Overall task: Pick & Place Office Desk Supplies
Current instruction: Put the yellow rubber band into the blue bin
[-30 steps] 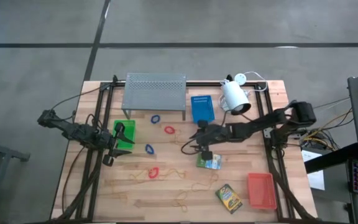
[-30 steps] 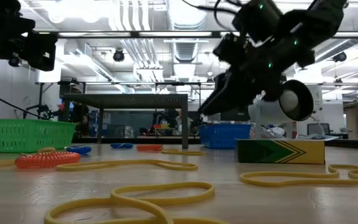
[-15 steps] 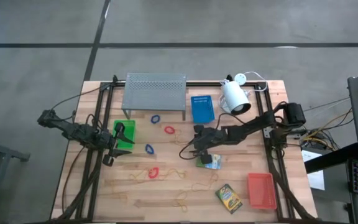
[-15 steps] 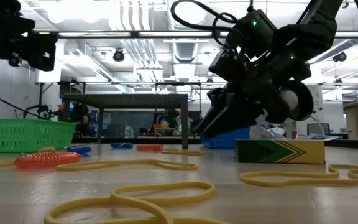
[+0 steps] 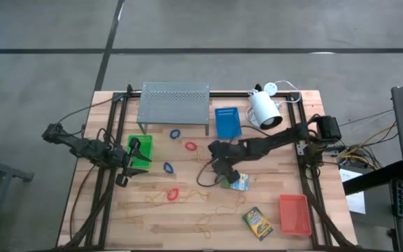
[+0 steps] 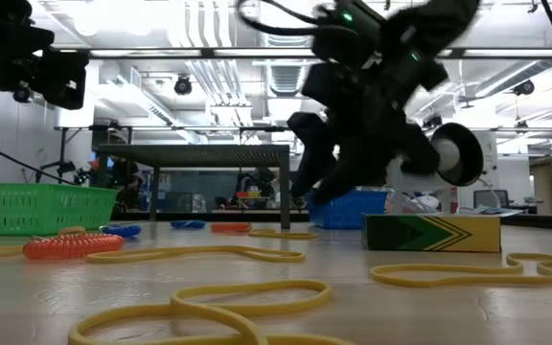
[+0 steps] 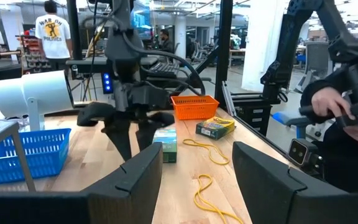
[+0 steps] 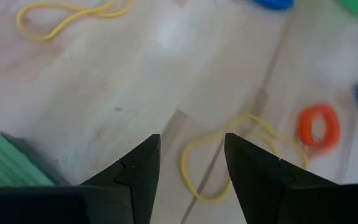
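My right gripper [image 5: 218, 166] is open and points down over the table's middle, clear of the wood in the low view [image 6: 326, 190]. In the right wrist view its fingers [image 8: 191, 135] stand on either side of a tan rubber band [image 8: 185, 163] lying flat below. A green card box [image 5: 238, 183] lies just right of it, and a second box [image 5: 257, 222] lies near the front edge. Red loops [image 5: 190, 146] and blue loops [image 5: 168, 167] lie scattered. My left gripper [image 5: 138, 162] waits open beside the green tray [image 5: 143, 150].
The grey perforated shelf [image 5: 174, 102] and the white lamp [image 5: 264, 110] stand along the far edge, with the blue tray [image 5: 228, 122] between them. The red-orange tray [image 5: 294, 213] sits at the near right corner. More rubber bands [image 5: 203, 224] lie near the front edge.
My right gripper has barely moved across the table, but has turned. The left arm and all the supplies have stayed in place.
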You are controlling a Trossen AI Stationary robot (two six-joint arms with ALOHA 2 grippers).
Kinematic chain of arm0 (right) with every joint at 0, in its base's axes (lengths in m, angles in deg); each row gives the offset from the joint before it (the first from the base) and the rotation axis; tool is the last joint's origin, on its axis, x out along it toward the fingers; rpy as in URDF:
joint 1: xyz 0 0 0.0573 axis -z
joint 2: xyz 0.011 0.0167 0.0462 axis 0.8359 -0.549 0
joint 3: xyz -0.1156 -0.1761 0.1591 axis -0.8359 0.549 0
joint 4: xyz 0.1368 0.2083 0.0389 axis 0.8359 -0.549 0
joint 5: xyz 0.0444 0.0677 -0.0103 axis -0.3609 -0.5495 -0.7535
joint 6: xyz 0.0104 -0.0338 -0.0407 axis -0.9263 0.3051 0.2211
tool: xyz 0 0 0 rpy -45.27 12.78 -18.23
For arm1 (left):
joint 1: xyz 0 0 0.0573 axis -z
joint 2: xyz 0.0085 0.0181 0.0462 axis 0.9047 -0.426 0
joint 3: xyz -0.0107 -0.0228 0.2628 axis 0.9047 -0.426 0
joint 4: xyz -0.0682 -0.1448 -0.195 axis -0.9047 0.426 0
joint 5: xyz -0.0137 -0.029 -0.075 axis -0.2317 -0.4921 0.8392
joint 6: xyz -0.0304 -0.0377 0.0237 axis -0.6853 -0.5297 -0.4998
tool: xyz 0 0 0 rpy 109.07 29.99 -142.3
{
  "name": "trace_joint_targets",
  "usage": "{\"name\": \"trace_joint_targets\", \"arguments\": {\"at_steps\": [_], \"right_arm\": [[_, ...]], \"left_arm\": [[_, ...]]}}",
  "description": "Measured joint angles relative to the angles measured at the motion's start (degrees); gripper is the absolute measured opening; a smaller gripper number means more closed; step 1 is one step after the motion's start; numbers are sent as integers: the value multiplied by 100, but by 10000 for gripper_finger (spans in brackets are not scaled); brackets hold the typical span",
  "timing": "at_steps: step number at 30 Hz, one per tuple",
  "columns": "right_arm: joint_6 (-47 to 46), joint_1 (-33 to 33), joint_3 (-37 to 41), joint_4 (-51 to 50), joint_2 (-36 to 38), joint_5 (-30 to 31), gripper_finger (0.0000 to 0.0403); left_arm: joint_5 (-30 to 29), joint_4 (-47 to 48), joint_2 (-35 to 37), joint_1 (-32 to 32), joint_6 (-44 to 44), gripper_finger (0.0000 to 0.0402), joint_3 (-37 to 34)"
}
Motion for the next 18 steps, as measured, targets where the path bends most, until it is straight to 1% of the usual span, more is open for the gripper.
{"name": "trace_joint_targets", "arguments": {"at_steps": [3,6,13,18], "right_arm": [[-606,70,-605,-984,-31,31,176],[-679,98,-1032,-1604,-189,40,176],[-925,91,-1421,-1827,-969,28,176],[-1057,91,-1789,-2080,-1128,31,176]], "left_arm": [[1,2,0,0,0,201,0],[1,0,0,0,-1,201,1],[2,2,0,0,0,201,2],[2,2,2,0,-1,201,1]]}}
